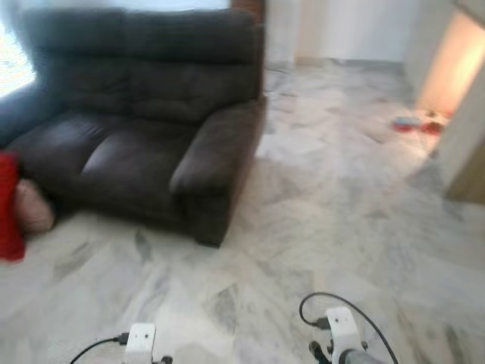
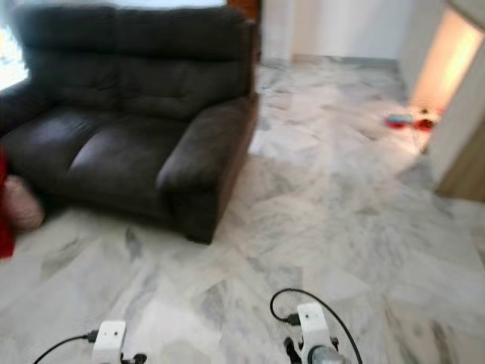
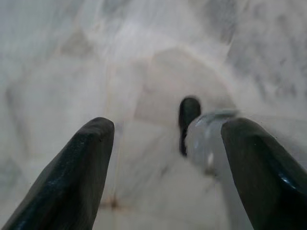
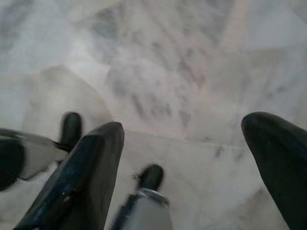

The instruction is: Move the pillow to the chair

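We see the left gripper [image 3: 163, 167] hanging over the marble floor [image 3: 96, 72] with its two black fingers [image 3: 72, 177] spread wide and nothing between them. The right gripper [image 4: 187, 172] hangs the same way, its fingers [image 4: 81, 177] wide apart and empty above the pale tiles. Under each gripper we make out blurred silver and black parts of the robot's own body, too soft to tell more.

From the head views we see both wrists low at the bottom edge, the left wrist [image 1: 140, 341] and the right wrist [image 1: 341, 327], each with a white block and a black cable looping off it.

Beyond them stands a dark brown sofa [image 1: 144, 114] with two seat cushions, its near armrest turned toward us. At the sofa's far left corner, on the floor, lies a pinkish pillow [image 1: 32, 206], touching the sofa's base, with something red [image 1: 9, 205] just beside it at the frame edge. Far off to the right, near a lit doorway [image 1: 453, 68], small red and blue things [image 1: 413, 124] sit on the floor. The whole scene is somewhat blurred.
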`<state>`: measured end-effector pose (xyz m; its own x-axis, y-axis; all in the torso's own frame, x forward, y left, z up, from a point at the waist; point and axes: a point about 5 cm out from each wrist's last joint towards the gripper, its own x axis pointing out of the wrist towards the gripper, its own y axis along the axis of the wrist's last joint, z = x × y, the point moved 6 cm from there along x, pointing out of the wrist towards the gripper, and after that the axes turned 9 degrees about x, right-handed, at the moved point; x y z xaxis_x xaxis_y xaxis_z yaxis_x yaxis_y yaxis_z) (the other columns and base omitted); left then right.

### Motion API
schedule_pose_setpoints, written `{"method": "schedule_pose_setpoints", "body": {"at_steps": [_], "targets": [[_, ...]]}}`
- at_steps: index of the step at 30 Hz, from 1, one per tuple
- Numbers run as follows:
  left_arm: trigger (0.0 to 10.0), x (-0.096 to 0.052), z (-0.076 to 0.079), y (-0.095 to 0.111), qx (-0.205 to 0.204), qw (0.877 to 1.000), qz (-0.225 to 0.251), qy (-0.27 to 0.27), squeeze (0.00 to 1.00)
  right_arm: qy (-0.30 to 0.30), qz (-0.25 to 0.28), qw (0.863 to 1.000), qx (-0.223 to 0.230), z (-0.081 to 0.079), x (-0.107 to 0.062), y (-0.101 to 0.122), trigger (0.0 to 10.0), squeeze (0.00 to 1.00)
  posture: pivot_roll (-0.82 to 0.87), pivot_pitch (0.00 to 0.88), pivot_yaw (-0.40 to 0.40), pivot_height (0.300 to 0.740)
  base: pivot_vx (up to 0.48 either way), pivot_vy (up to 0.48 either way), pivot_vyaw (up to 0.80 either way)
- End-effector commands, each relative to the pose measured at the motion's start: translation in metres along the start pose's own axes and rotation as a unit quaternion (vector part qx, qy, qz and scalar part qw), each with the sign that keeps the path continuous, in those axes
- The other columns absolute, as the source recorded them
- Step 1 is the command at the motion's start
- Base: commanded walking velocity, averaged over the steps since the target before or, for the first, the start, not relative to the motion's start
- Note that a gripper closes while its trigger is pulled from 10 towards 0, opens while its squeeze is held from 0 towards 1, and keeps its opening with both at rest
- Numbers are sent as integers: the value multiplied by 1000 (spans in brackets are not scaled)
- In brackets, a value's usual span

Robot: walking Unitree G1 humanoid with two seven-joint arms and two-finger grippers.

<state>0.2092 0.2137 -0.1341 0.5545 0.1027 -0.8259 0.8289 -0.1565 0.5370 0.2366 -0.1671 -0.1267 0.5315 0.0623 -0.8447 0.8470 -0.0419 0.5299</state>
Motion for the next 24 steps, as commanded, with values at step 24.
{"method": "schedule_pose_setpoints", "body": {"at_steps": [24], "targets": [[10000, 1, -1, 9, 23, 1000, 15, 5, 0, -104, -15, 978, 183, 20, -3, -22, 10000, 0, 11, 0, 9, 740, 0, 0, 0]]}}
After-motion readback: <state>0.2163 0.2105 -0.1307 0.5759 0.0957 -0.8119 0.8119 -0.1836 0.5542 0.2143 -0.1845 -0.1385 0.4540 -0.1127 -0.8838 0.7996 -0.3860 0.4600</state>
